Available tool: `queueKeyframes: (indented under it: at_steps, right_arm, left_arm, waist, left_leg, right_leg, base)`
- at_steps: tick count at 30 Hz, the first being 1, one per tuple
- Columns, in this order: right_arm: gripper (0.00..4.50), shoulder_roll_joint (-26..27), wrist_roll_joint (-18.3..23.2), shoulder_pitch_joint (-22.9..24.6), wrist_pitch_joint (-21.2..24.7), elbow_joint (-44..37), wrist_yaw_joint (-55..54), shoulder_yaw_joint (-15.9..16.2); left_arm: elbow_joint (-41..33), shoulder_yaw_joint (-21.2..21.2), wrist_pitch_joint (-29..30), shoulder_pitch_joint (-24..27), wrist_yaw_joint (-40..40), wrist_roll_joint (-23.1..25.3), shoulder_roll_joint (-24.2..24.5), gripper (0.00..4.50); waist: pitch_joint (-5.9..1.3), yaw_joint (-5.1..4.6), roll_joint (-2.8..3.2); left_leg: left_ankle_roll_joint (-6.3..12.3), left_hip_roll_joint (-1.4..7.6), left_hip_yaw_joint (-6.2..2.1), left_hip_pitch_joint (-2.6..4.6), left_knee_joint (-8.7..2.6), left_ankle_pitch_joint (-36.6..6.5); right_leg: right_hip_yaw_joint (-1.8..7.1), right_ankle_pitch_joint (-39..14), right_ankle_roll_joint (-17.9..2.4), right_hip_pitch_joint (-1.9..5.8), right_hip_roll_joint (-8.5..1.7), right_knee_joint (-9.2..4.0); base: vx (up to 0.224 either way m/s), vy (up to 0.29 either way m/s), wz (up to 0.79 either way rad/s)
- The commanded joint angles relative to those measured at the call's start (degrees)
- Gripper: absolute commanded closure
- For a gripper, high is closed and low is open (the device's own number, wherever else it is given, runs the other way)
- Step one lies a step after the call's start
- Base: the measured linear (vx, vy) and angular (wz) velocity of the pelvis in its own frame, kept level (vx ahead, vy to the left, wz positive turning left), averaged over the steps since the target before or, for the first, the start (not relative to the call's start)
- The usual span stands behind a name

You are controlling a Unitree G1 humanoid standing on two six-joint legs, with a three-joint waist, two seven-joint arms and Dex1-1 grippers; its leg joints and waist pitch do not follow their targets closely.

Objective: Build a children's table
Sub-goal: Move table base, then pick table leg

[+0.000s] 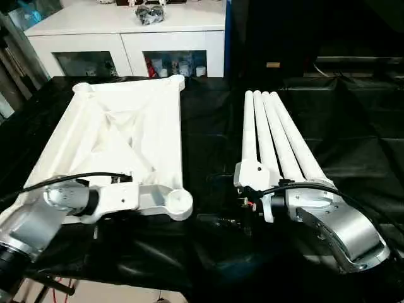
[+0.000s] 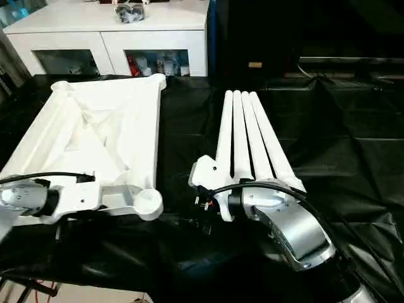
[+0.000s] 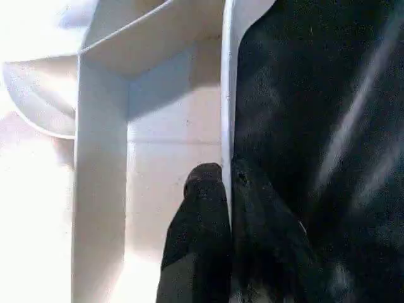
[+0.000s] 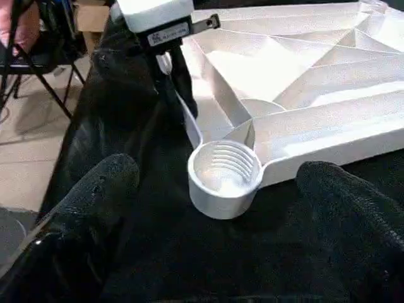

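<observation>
The white tabletop (image 1: 120,132) lies underside up on the left of the black cloth, ribs showing. Its near corner socket (image 1: 178,201) is threaded inside and faces up. My left gripper (image 3: 228,183) is shut on the thin rim wall of the tabletop's near edge, one finger inside (image 3: 202,196) and one outside. Several long white legs (image 1: 271,136) lie side by side on the right. My right gripper (image 4: 214,189) stands open and low over the cloth between the legs and the socket (image 4: 222,172), with nothing between its fingers (image 4: 101,189).
A white cabinet (image 1: 126,31) with glass doors stands behind the table, with a dark bundle (image 1: 149,14) on top. Black cloth (image 1: 353,126) covers the whole work surface to its front edge. A folding chair (image 4: 31,57) stands on the floor beyond.
</observation>
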Motion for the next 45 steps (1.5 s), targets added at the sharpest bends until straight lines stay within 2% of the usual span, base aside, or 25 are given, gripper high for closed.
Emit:
queueKeyframes:
  at_steps: [1, 2, 3, 5, 6, 7, 8, 9, 10, 11, 12, 15, 16, 19, 21, 23, 24, 25, 26, 27, 31, 34, 37, 40, 45]
  right_arm:
    - [0.00, -0.37, -0.29, -0.44, -0.73, -0.35, -0.23, -0.80]
    - [0.00, -0.71, -0.23, -0.44, -0.84, -0.38, -0.12, -1.10]
    - [0.00, -0.74, -0.23, -0.46, -0.86, -0.37, -0.11, -1.12]
    - [0.00, -0.93, -0.41, -0.83, -1.16, -0.03, 0.00, -1.19]
    - [0.00, -0.97, -0.51, -0.98, -1.29, 0.11, 0.02, -1.19]
    - [0.00, -1.03, -0.68, -1.50, -1.59, 0.51, 0.08, -1.21]
    - [0.00, -1.03, -0.68, -1.50, -1.59, 0.51, 0.08, -1.21]
    - [0.00, -1.14, -0.66, -1.68, -1.64, 0.64, 0.19, -1.31]
    - [0.00, -1.35, -0.50, -1.91, -1.63, 0.75, 0.46, -1.56]
    - [0.00, -1.43, -0.41, -1.98, -1.59, 0.76, 0.59, -1.68]
    - [0.00, -1.45, -0.39, -2.00, -1.57, 0.76, 0.62, -1.72]
    - [0.00, -0.88, 0.98, -3.01, 0.27, 0.85, 0.23, -3.07]
    - [0.00, -0.64, 1.31, -3.23, 0.80, 0.87, -0.06, -3.40]
    - [0.00, 0.88, 1.30, -4.73, 2.98, 1.77, -2.74, -4.46]
    - [0.00, 4.66, 0.40, -8.61, 7.26, 6.45, -8.49, -6.23]
    - [0.00, 7.83, 0.08, -11.33, 9.99, 10.55, -13.19, -8.34]
    - [0.00, 9.59, 0.01, -12.94, 11.57, 13.03, -16.02, -9.83]
    - [0.00, 11.02, 0.03, -14.22, 12.97, 14.98, -18.20, -11.09]
    - [0.00, 11.77, 0.11, -15.07, 13.84, 16.29, -19.43, -11.96]
    - [0.00, 13.83, -0.65, -17.71, 15.84, 21.09, -23.69, -13.75]
    - [0.00, 15.76, -3.15, -21.48, 16.52, 29.15, -29.92, -14.75]
    - [0.00, 17.26, -4.31, -23.99, 18.64, 34.56, -34.41, -16.28]
    - [0.00, 17.92, -5.48, -25.33, 20.28, 37.49, -36.45, -16.55]
    - [0.00, 18.45, -6.00, -26.61, 20.89, 40.53, -39.15, -17.51]
    - [0.00, 19.62, -5.15, -27.85, 20.99, 44.01, -40.14, -18.75]
  left_arm:
    - [-2.23, 1.86, 3.57, 1.35, 4.26, -2.10, -1.95, 4.47]
    - [-3.97, 2.38, 5.63, 1.82, 4.38, -3.29, -3.35, 4.47]
    - [-4.14, 2.38, 5.79, 1.84, 4.34, -3.30, -3.45, 4.47]
    - [-4.92, 1.95, 5.97, 1.87, 4.86, -1.39, -3.47, 4.47]
    - [-5.10, 1.83, 5.92, 1.90, 5.47, -0.47, -3.36, 4.47]
    - [-5.32, 2.12, 6.04, 2.28, 5.19, -1.03, -3.47, 4.18]
    - [-5.32, 2.12, 6.04, 2.28, 5.19, -1.03, -3.47, 4.18]
    - [-5.48, 2.19, 5.86, 2.52, 4.60, -1.45, -3.23, 4.01]
    - [-6.33, 2.48, 5.87, 3.19, 3.70, -1.81, -2.34, 3.78]
    - [-6.86, 2.69, 6.06, 3.55, 3.36, -1.91, -1.86, 3.78]
    - [-7.01, 2.78, 6.09, 3.66, 3.29, -1.96, -1.73, 3.71]
    - [-8.89, 6.08, 6.15, 4.91, 3.99, -1.89, 0.90, 3.60]
    - [-9.21, 6.69, 6.60, 5.05, 3.84, -2.24, 1.17, 3.37]
    - [-10.89, 9.63, 8.84, 5.56, 2.68, -5.31, 1.53, 3.22]
    - [-14.90, 12.96, 9.85, 6.37, 3.29, -8.59, 1.69, 3.00]
    - [-16.77, 14.22, 11.01, 6.67, 3.89, -10.22, 0.97, 2.79]
    - [-17.61, 14.87, 11.68, 6.73, 4.13, -11.40, 0.20, 2.78]
    - [-18.38, 15.37, 12.50, 6.86, 4.37, -12.48, -0.45, 2.72]
    - [-18.90, 15.57, 13.19, 6.80, 4.58, -13.14, -0.98, 2.72]
    - [-19.97, 16.10, 14.27, 6.74, 5.85, -14.99, -3.38, 2.41]
    - [-20.86, 16.88, 14.61, 5.42, 11.25, -17.46, -10.65, 2.23]
    - [-24.34, 16.65, 19.70, 5.22, 12.94, -22.08, -14.90, 1.93]
    - [-25.88, 15.21, 20.45, 5.91, 13.24, -22.23, -15.73, 1.64]
    - [-27.27, 14.00, 21.72, 6.43, 12.82, -22.54, -16.14, 1.49]
    - [-27.96, 12.71, 24.29, 6.10, 11.93, -24.00, -15.64, 1.00]
  waist:
    - [-3.50, 0.27, -0.53]
    - [-3.58, 0.25, -0.76]
    - [-3.56, 0.32, -0.61]
    - [-3.69, 0.30, -1.24]
    - [-3.72, 0.33, -1.07]
    - [-3.68, 0.16, -1.48]
    - [-3.57, 0.18, -1.30]
    - [-3.54, 0.14, -1.83]
    - [-3.48, 0.22, -1.44]
    - [-3.44, 0.14, -2.12]
    - [-3.34, 0.24, -1.60]
    - [-3.24, 0.11, -2.60]
    - [-3.18, 0.17, -2.34]
    - [-3.09, 0.14, -2.65]
    - [-2.98, 0.19, -3.27]
    - [-3.02, 0.11, -3.32]
    - [-2.92, 0.08, -3.82]
    - [-2.82, -0.04, -3.58]
    - [-2.91, -0.01, -3.59]
    - [-3.06, 0.05, -3.99]
    - [-3.51, 0.05, -4.20]
    - [-3.76, 0.25, -4.72]
    - [-3.53, 0.10, -4.97]
    - [-3.31, 0.05, -4.90]
    - [-3.25, 0.03, -4.70]
  left_leg:
    - [0.31, 2.08, -0.83, 0.02, -4.52, -7.52]
    - [0.65, 2.19, -0.81, 0.00, -4.50, -6.51]
    - [0.90, 2.23, -0.82, 0.02, -4.46, -6.02]
    - [1.97, 2.24, -0.68, -0.12, -4.33, -4.38]
    - [2.21, 2.19, -0.76, -0.22, -4.27, -4.03]
    - [2.67, 2.11, -0.61, -0.22, -4.20, -3.95]
    - [2.79, 2.04, -0.65, -0.16, -4.28, -4.64]
    - [2.82, 2.06, -0.55, -0.13, -4.28, -4.93]
    - [2.60, 2.12, -0.64, -0.06, -4.35, -5.51]
    - [2.62, 2.18, -0.51, -0.02, -4.37, -5.80]
    - [2.18, 2.31, -0.70, 0.02, -4.57, -6.72]
    - [1.62, 2.40, -0.55, 0.35, -4.73, -7.95]
    - [1.33, 2.42, -0.68, 0.41, -4.84, -8.51]
    - [0.41, 2.37, -0.49, 0.80, -4.95, -9.63]
    - [0.14, 2.28, -0.36, 0.77, -4.95, -9.36]
    - [-0.82, 2.18, -0.41, 0.67, -4.91, -9.21]
    - [-1.23, 2.16, -0.38, 0.61, -5.02, -9.60]
    - [-2.03, 2.10, -0.32, 0.80, -5.10, -10.25]
    - [-2.34, 2.12, -0.38, 0.76, -5.15, -10.51]
    - [-2.59, 2.21, -0.29, 0.86, -5.06, -9.29]
    - [-3.08, 2.00, 0.04, 0.49, -4.72, -4.55]
    - [-2.20, 1.84, 0.20, 0.16, -4.43, -1.95]
    - [-1.49, 1.88, 0.21, -0.01, -4.44, -2.27]
    - [-2.01, 1.99, 0.32, 0.29, -4.57, -4.25]
    - [-2.92, 2.03, 0.34, 0.46, -4.63, -5.91]
  right_leg:
    - [2.09, -3.32, -14.22, 3.18, -3.65, -4.35]
    - [2.12, -2.84, -14.37, 3.33, -3.82, -4.02]
    - [2.07, -2.80, -14.47, 3.27, -3.89, -4.17]
    - [2.07, -1.11, -14.62, 3.28, -3.72, -4.13]
    - [2.07, -0.54, -14.59, 3.35, -3.76, -4.01]
    - [2.03, -0.19, -14.44, 3.29, -3.65, -4.14]
    - [1.98, -1.93, -14.18, 3.23, -3.66, -4.29]
    - [2.02, -2.81, -14.00, 3.22, -3.64, -4.45]
    - [2.02, -4.73, -13.79, 3.11, -3.75, -4.46]
    - [2.07, -5.36, -13.63, 3.03, -3.70, -4.63]
    - [2.06, -7.11, -13.30, 2.93, -3.78, -4.60]
    - [2.12, -7.49, -12.96, 2.59, -3.52, -4.70]
    - [2.08, -7.81, -13.05, 2.49, -3.60, -4.61]
    - [2.10, -8.76, -13.58, 2.11, -3.52, -4.64]
    - [2.18, -9.46, -13.75, 2.03, -3.57, -4.66]
    - [2.16, -10.32, -13.79, 1.93, -3.60, -4.52]
    - [2.16, -11.20, -13.27, 1.99, -3.50, -4.60]
    - [2.18, -11.94, -13.12, 1.67, -3.45, -4.55]
    - [2.10, -12.00, -12.84, 1.82, -3.40, -4.54]
    - [2.18, -9.83, -12.62, 1.85, -3.36, -4.24]
    - [2.05, -1.18, -13.61, 2.38, -3.22, -3.65]
    - [2.13, 3.23, -14.44, 2.97, -3.31, -3.30]
    - [2.08, 2.13, -13.82, 3.07, -3.18, -3.45]
    - [2.11, -2.42, -13.00, 2.77, -3.20, -3.83]
    - [2.13, -4.19, -12.15, 2.52, -3.13, -3.94]
  base:
    - [0.000, 0.000, 0.00]
    - [0.000, 0.000, 0.00]
    - [0.000, 0.000, 0.00]
    - [0.000, 0.000, 0.00]
    - [0.000, 0.000, 0.00]
    - [0.000, 0.000, 0.00]
    - [0.000, 0.000, 0.00]
    - [0.000, 0.000, 0.00]
    - [0.000, 0.000, 0.00]
    - [0.000, 0.000, 0.00]
    - [0.000, 0.000, 0.00]
    - [0.000, 0.000, 0.00]
    - [0.000, 0.000, 0.00]
    - [0.000, 0.000, 0.00]
    - [0.000, 0.000, 0.00]
    - [0.000, 0.000, 0.00]
    - [0.000, 0.000, 0.00]
    - [0.000, 0.000, 0.00]
    - [0.000, 0.000, 0.00]
    - [0.000, 0.000, 0.00]
    - [0.000, 0.000, 0.00]
    - [0.000, 0.000, 0.00]
    - [0.000, 0.000, 0.00]
    - [0.000, 0.000, 0.00]
    - [0.000, 0.000, 0.00]
